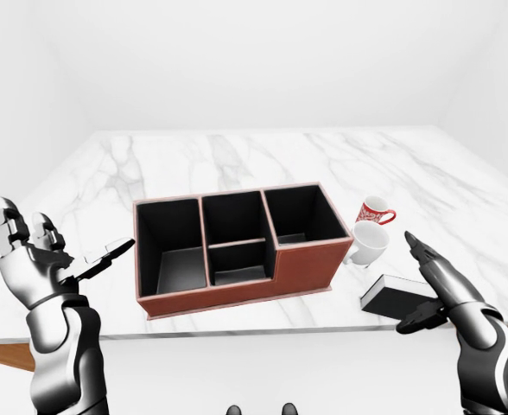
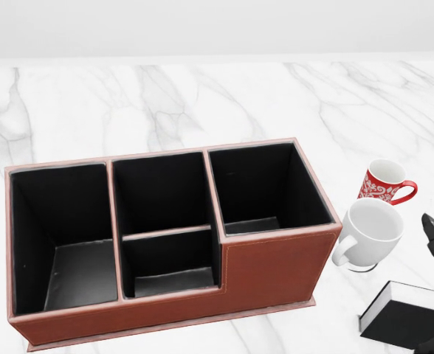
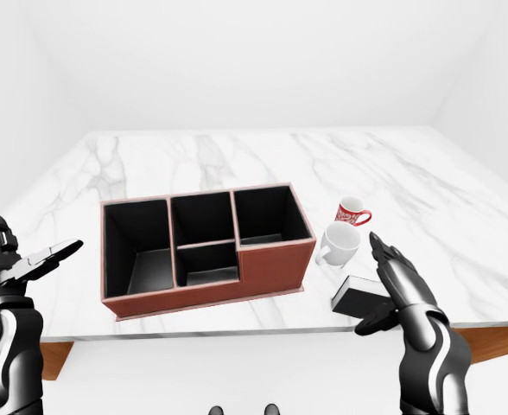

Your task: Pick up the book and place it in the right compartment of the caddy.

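Note:
A black book (image 1: 394,294) with white page edges stands on its long edge on the marble table, to the right of the caddy and near the table's bottom edge. The reddish-brown caddy (image 2: 276,269) has black compartments; its right compartment (image 2: 265,188) holds nothing. My right hand (image 1: 420,290) hovers open over the book's right end, fingers (image 1: 427,259) stretched up and thumb low beside the cover, not closed round it. My left hand (image 1: 64,251) is raised open and empty, left of the caddy.
A white mug (image 2: 372,232) and a red patterned mug (image 2: 383,182) stand just above the book, right of the caddy. The table edge (image 1: 237,333) runs along the bottom of the left-eye view.

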{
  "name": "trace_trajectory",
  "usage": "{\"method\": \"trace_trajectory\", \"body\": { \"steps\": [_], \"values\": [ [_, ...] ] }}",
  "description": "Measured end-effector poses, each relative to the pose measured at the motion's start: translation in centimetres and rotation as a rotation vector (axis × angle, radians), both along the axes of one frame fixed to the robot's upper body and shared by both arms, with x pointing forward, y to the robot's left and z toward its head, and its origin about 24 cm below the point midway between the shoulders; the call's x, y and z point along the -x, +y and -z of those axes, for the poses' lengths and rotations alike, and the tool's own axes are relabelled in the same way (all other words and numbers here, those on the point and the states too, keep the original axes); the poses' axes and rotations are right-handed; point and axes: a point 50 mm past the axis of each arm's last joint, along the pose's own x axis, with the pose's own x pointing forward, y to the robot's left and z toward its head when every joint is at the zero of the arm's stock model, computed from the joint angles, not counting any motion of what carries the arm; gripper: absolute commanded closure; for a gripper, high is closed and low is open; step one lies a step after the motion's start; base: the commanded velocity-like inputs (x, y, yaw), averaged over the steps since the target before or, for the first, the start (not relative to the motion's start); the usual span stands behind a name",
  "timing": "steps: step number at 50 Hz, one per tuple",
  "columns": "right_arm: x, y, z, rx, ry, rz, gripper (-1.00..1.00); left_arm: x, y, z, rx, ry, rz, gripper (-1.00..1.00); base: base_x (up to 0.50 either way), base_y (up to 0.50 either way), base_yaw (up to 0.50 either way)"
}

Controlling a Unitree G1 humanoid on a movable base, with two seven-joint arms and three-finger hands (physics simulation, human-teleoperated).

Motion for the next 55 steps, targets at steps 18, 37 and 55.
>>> {"method": "trace_trajectory", "body": {
  "steps": [18, 37, 55],
  "values": [
    [-1.3, -0.7, 1.4, 0.084, 0.016, 0.037, -1.0, 0.0, 0.0, 0.1, 0.001, 0.004, 0.001, -1.0, 0.0, 0.0, 0.0],
    [-1.7, -1.3, 1.7, 0.211, 0.048, 0.059, -1.0, 0.0, 0.0, -0.1, -0.001, -0.003, 0.0, -1.0, 0.0, 0.0, 0.0],
    [-2.1, -2.1, 1.3, 0.335, 0.041, 0.09, -1.0, -0.1, 0.0, 0.1, 0.002, 0.005, 0.001, -1.0, 0.0, 0.0, 0.0]
  ]
}}
